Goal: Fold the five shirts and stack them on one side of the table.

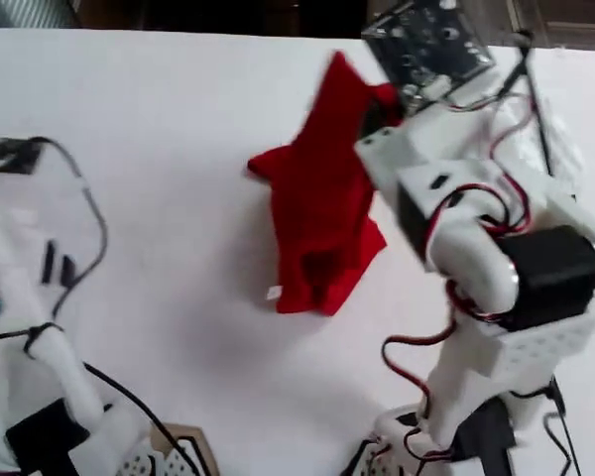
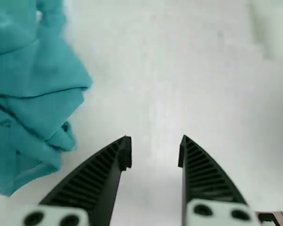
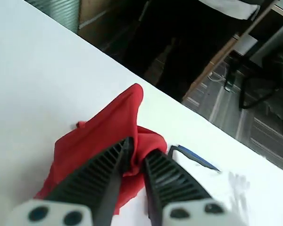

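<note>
We log the left end effector [image 2: 154, 143] spread wide above the table [image 2: 188, 66], gripping nothing. A crumpled teal shirt [image 2: 28, 89] lies just beside one finger. The right end effector [image 3: 137, 150] is nearly closed, pinching the red shirt [image 3: 99, 134], whose cloth peaks at its fingertips.

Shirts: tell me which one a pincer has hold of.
The red shirt: the right pincer is shut on a fold of it. The teal shirt lies loose beside the open left pincer, untouched.
</note>
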